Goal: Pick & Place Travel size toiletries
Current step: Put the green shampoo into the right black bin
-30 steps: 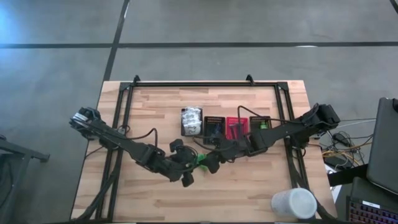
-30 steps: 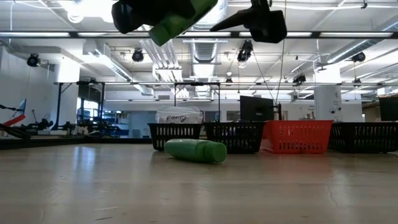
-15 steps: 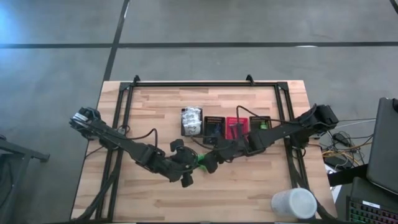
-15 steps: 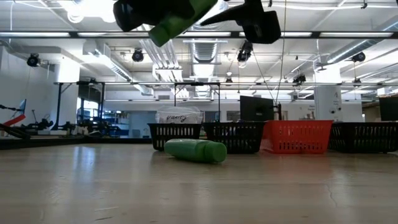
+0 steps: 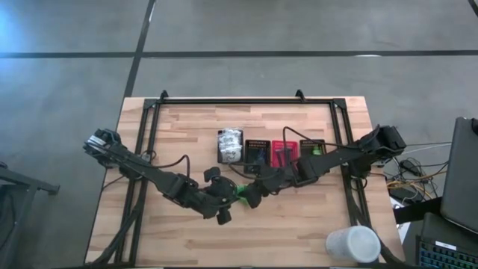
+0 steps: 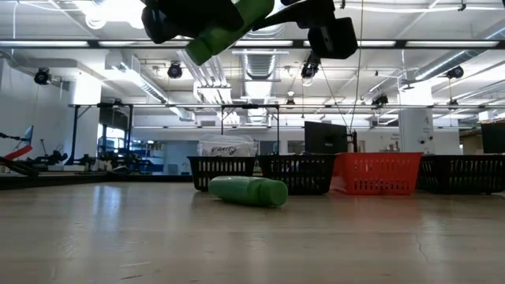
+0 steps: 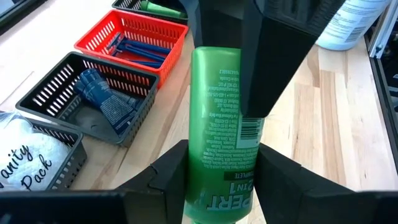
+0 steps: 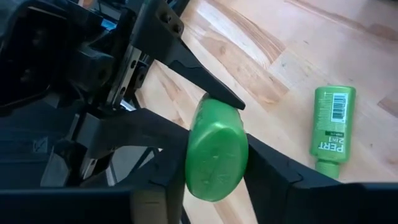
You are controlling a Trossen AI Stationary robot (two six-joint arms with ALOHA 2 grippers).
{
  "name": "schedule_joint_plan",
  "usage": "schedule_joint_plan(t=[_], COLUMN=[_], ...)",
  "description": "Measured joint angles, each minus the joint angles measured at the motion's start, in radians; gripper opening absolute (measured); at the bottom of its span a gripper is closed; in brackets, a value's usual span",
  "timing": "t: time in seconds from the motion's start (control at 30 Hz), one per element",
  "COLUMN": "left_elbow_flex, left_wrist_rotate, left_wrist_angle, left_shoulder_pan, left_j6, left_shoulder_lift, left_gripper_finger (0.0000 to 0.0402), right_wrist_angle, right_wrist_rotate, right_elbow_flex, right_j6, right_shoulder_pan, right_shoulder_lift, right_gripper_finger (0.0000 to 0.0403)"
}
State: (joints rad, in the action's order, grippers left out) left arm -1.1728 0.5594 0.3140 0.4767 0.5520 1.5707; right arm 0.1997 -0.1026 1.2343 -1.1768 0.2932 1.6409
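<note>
Both arms reach in to mid-table, grippers meeting nose to nose above the surface. Left arm runs from the left edge diagonally inward; left gripper [image 5: 226,196] is raised off the table, fingers [image 7: 168,177] clamped on either side of a green bottle [image 7: 225,124]. Right arm comes from the right edge; right gripper [image 5: 250,194] faces the left one, fingers [image 8: 273,168] flanking the far end of the same bottle, pads touching its sides.

table [image 5: 187,127] wood | mesh bins: three black [image 5: 256,152], one red [image 5: 283,152] | white cup [image 5: 352,243]
</note>
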Motion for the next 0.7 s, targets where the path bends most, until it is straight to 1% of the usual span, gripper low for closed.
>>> schedule_joint_plan(t=[0.1,0.17,0.27,0.37,0.47,0.57,0.7], left_elbow_flex=[0.0,0.0,0.0,0.001,0.001,0.001,0.001], left_wrist_rotate=[0.002,0.007,0.008,0.007,-0.004,-0.012,-0.011], left_wrist_angle=[0.0,0.001,0.0,0.0,0.011,0.063,0.144], left_shoulder_pan=[-0.001,0.0,0.0,-0.001,0.003,0.007,0.012], left_j6=[-0.002,-0.004,0.004,0.035,0.078,0.115,0.174], left_shoulder_lift=[0.0,0.0,0.0,0.0,-0.002,-0.002,-0.002], left_gripper_finger=[0.0158,0.0162,0.0176,0.02,0.0229,0.0258,0.0285], right_wrist_angle=[0.0,0.001,0.007,0.033,0.086,0.169,0.332], right_wrist_rotate=[0.0,-0.001,-0.002,-0.027,-0.061,-0.116,-0.194], right_elbow_flex=[0.0,0.0,0.0,0.001,0.0,0.0,0.0], right_j6=[-0.004,-0.003,-0.002,0.004,0.004,0.002,-0.008], right_shoulder_pan=[0.0,0.0,0.0,0.001,0.002,0.002,0.002], right_shoulder_lift=[0.0,0.0,0.0,0.0,-0.001,-0.013,-0.046], right_gripper_finger=[0.011,0.0101,0.0099,0.01,0.01,0.0099,0.01])
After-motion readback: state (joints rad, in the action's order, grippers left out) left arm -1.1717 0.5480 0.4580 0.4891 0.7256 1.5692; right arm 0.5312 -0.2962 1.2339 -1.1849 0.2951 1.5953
